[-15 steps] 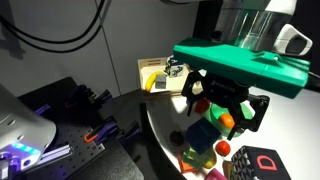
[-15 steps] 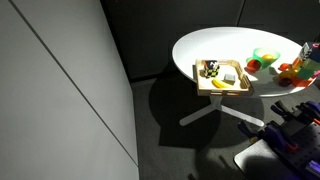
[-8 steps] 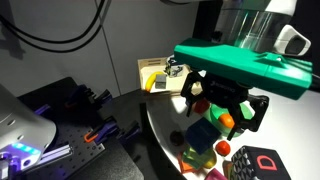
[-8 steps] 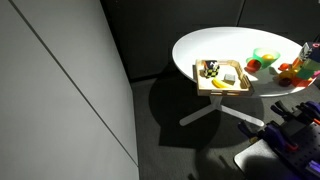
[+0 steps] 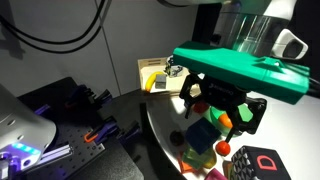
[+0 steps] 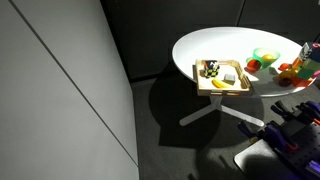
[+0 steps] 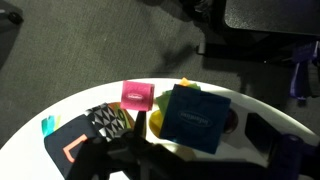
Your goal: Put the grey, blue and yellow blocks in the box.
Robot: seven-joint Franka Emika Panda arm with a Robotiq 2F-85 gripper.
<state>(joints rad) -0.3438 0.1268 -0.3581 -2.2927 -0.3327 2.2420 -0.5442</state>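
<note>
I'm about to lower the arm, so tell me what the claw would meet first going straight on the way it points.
Probably the blue block, centred ahead of the open claw in the wrist view; depth is unclear.

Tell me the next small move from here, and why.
Probably lower straight down onto the blue block. The gripper hangs open above it, the wrist view shows the block roughly centred between the jaws, and nothing is held yet.
</note>
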